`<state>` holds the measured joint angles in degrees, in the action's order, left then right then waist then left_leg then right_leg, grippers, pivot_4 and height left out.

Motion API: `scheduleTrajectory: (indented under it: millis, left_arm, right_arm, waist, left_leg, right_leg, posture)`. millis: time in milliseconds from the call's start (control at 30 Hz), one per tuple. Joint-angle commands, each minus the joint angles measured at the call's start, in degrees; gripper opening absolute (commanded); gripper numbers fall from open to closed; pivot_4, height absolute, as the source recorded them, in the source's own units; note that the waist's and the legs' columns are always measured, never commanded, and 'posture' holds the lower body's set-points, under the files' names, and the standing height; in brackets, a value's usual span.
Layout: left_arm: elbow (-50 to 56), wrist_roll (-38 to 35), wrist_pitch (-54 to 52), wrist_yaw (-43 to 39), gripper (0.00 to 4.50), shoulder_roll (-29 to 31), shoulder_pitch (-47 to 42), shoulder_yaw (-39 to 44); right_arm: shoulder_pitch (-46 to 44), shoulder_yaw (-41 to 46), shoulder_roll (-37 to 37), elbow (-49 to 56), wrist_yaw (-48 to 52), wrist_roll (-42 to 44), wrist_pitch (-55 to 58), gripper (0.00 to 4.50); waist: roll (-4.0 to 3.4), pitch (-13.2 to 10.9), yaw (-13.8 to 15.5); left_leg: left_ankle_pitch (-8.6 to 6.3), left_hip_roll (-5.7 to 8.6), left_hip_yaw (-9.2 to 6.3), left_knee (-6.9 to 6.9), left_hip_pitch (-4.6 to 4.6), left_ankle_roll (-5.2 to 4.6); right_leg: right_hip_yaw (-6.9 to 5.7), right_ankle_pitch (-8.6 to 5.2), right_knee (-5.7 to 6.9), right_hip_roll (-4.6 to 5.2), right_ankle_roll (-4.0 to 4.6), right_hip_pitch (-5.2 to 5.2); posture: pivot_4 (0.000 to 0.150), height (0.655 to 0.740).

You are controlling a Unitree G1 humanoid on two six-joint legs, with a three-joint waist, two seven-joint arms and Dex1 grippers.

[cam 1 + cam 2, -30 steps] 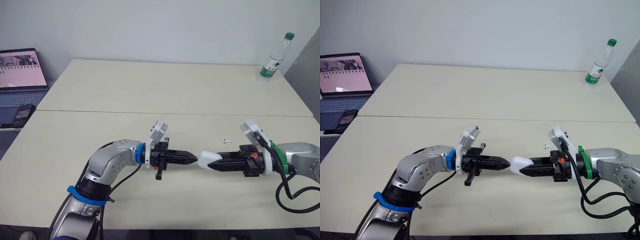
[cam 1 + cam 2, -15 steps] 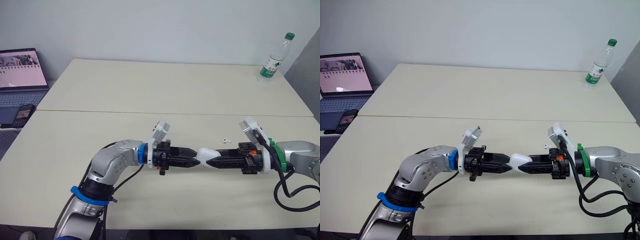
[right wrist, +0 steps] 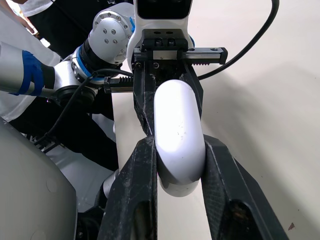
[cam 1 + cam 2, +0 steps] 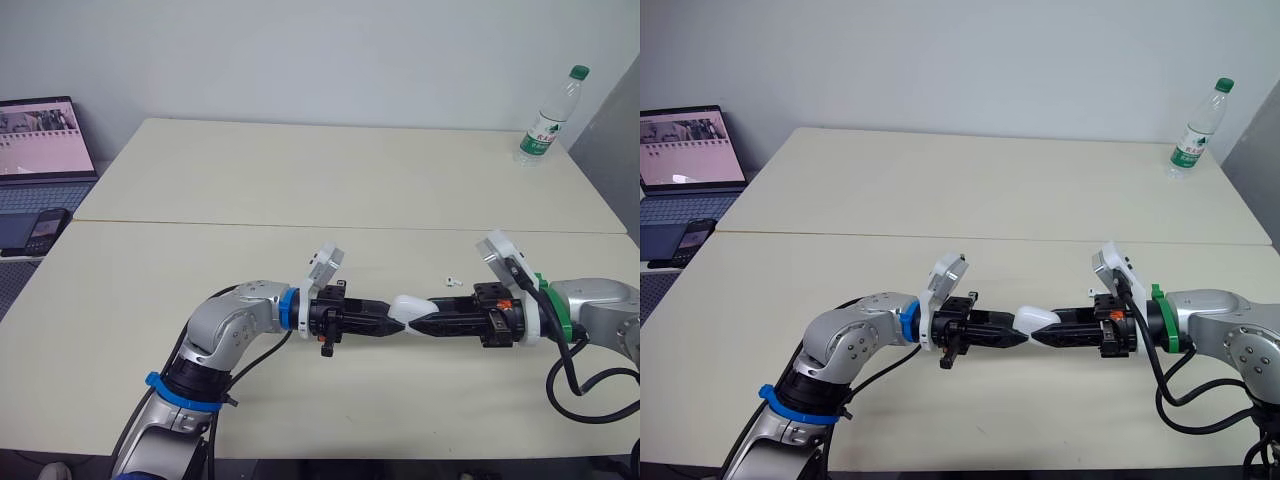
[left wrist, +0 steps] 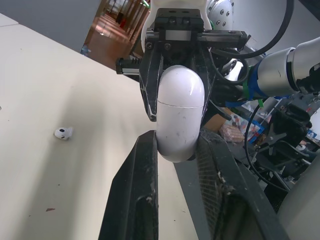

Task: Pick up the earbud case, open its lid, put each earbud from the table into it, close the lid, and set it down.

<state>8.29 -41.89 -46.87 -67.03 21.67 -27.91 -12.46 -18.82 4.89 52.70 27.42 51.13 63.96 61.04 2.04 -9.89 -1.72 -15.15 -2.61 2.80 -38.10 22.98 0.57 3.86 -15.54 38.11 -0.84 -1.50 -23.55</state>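
Note:
The white earbud case [image 4: 404, 306] hangs well above the table [image 4: 300, 180], lid closed, between both grippers. My right gripper [image 4: 418, 320] is shut on one end of it; in the right wrist view its fingers [image 3: 142, 190] press both sides of the case [image 3: 177, 135]. My left gripper [image 4: 390, 319] meets it from the opposite side, and its fingers [image 5: 145, 190] clasp the other end of the case [image 5: 180, 110]. One small white earbud [image 4: 454, 280] lies on the table just beyond the right gripper, also seen as the earbud [image 5: 63, 133] in the left wrist view.
A water bottle [image 4: 547, 118] stands at the far right corner. A laptop [image 4: 40, 140] and a phone [image 4: 45, 228] sit off the table's left side. A seam [image 4: 200, 223] runs across the table.
My left gripper has shifted slightly right at the case, parted its fingers and closed them on its free end. The right gripper has shifted slightly left with the case.

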Motion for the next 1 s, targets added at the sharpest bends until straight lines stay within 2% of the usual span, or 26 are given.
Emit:
scheduleTrajectory:
  millis: [33, 167, 500, 767, 1000]
  left_arm:
    - [0.8, -1.0, 0.4, -0.5, 0.70, -0.5, -1.1, 0.4]
    - [0.8, -0.8, 0.5, -0.5, 0.70, -0.5, -1.1, 0.3]
    - [1.2, -0.2, 1.4, 0.4, 0.70, -0.3, -0.1, 0.8]
    - [1.7, 0.8, 3.1, 1.9, 0.70, 0.0, 1.5, 1.1]
    - [1.7, 1.4, 3.9, 1.2, 0.70, -0.1, 1.5, 0.4]
  right_arm:
    - [-0.8, 0.6, -0.1, 1.5, 0.4, 0.6, -0.3, 0.78]
    - [-0.6, 0.6, -0.2, 1.6, 0.4, 0.3, -0.6, 0.78]
    - [-0.1, 2.0, 1.1, 0.7, 0.1, -0.4, -0.3, 4.28]
    - [-0.8, 4.5, 1.2, -0.4, -2.6, -1.0, -0.2, 4.28]
    - [-3.9, 2.7, 0.0, -1.4, -6.1, -2.1, 1.5, 4.28]
  waist:
    - [0.00, 0.0, 0.0]
    - [0.00, 0.0, 0.0]
    - [0.00, 0.0, 0.0]
    - [-0.01, 0.0, 0.0]
    - [-0.01, 0.0, 0.0]
  left_leg:
    - [0.00, 0.00, 0.00, 0.00, 0.00, 0.00]
    - [0.00, 0.00, 0.00, 0.00, 0.00, 0.00]
    - [0.00, 0.00, 0.00, -0.01, 0.00, 0.00]
    - [0.00, 0.00, 0.00, -0.01, -0.01, 0.00]
    - [0.00, 0.00, 0.01, -0.03, -0.02, 0.00]
  right_leg:
    - [0.00, 0.00, 0.00, 0.00, 0.00, 0.00]
    - [0.00, 0.00, 0.00, 0.00, 0.00, 0.00]
    - [0.00, 0.01, 0.01, 0.00, 0.02, 0.00]
    - [0.01, 0.04, 0.02, 0.00, 0.07, 0.00]
    - [0.01, 0.06, 0.05, 0.00, 0.10, 0.01]
  posture:
    - [0.150, 0.7362]
    - [0.150, 0.7362]
    - [0.150, 0.7362]
    - [0.150, 0.7362]
    - [0.150, 0.7362]
